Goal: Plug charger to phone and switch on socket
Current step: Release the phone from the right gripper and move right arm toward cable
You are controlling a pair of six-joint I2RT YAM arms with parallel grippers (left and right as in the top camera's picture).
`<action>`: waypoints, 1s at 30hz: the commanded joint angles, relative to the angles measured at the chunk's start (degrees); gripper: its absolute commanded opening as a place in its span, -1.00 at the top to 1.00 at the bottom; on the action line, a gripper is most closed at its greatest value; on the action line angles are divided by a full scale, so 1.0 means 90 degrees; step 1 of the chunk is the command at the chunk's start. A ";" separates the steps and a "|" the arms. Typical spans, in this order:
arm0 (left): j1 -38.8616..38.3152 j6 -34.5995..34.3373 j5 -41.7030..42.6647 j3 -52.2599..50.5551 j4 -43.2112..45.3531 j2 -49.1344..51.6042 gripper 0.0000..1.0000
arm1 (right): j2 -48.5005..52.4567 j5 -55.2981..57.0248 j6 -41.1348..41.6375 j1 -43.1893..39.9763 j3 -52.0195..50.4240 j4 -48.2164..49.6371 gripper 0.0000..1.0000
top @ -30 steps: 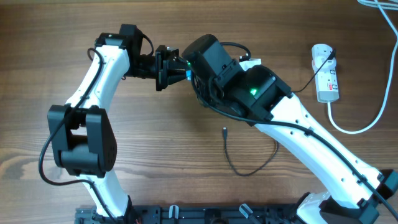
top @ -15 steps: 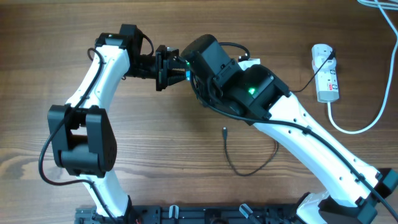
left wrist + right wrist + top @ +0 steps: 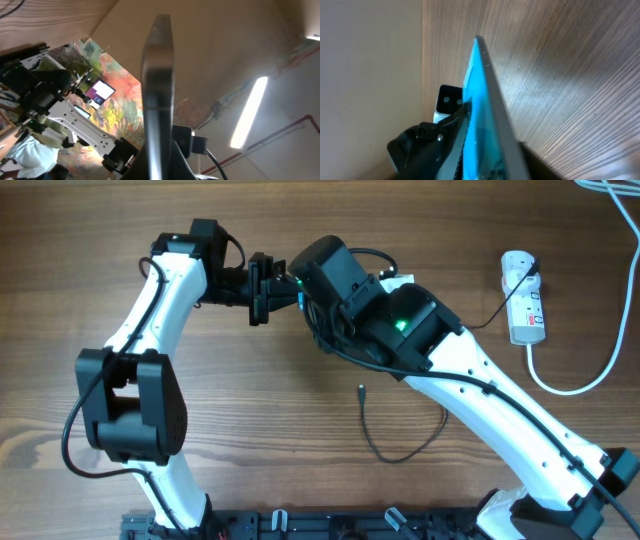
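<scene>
Both arms meet toward twelve o'clock. The right gripper opens while the left gripper (image 3: 267, 289) pinches the phone (image 3: 481, 115) edge-up off the table, probably to expose its port. The charger (image 3: 361, 392) lies loose at five o'clock.

**Tally: Two Arms, One of Almost Everything Else**

Two robot arms reach over one wooden table (image 3: 250, 430). The left arm (image 3: 165, 290) is at the left of the frame, and the right arm (image 3: 500, 400) runs from lower right toward upper centre. There is one phone (image 3: 481, 115), its cyan screen seen edge-on. One thin black charger (image 3: 385, 457) loops at centre and ends in one plug tip (image 3: 361, 390). One white socket (image 3: 524, 300) lies at upper right. White cable (image 3: 570, 388) shows there in two stretches; whether they are one cable cannot be told.
</scene>
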 commanded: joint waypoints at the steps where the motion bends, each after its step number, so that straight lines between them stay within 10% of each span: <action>1: -0.0002 0.0221 0.0172 0.0007 0.0172 -0.0202 0.92 | -0.0005 0.0170 -0.0891 -0.0007 0.0078 -0.0007 -0.57; 5: 0.0187 0.0226 0.0075 0.0007 0.0503 -0.0202 0.92 | -0.0243 0.0321 -0.1921 -0.0109 0.0078 -0.0012 -0.99; 17: 0.0889 0.0833 -0.1333 0.0007 0.0537 -0.0199 0.92 | -0.1528 0.0321 -0.6734 -0.1705 0.0078 -0.1285 -0.99; 30: 0.0947 0.1139 -0.1066 0.0007 0.0073 -0.0199 0.92 | -0.1069 0.0104 -0.7783 -0.2273 -0.1574 -0.1899 -0.99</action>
